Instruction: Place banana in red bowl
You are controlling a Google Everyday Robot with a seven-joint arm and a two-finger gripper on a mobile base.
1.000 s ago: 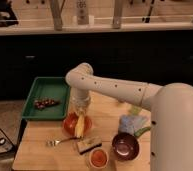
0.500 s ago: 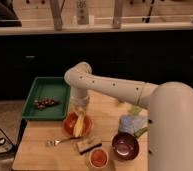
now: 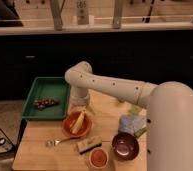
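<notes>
The pale-yellow banana (image 3: pixel 78 121) lies inside the round orange-red bowl (image 3: pixel 69 128) on the wooden table, its upper end leaning on the bowl's far rim. My gripper (image 3: pixel 80 106) hangs from the white arm just above the bowl's far edge, close over the banana's upper end.
A green tray (image 3: pixel 47 90) with a dark item stands left of the bowl. A fork (image 3: pixel 60 142), a tan sponge block (image 3: pixel 89 144), a small white cup with orange inside (image 3: pixel 98 158), a maroon bowl (image 3: pixel 125 146) and a blue-green packet (image 3: pixel 131 125) lie on the table (image 3: pixel 40 155).
The gripper has lifted slightly off the banana, which stays in the red bowl. The arm has shifted little.
</notes>
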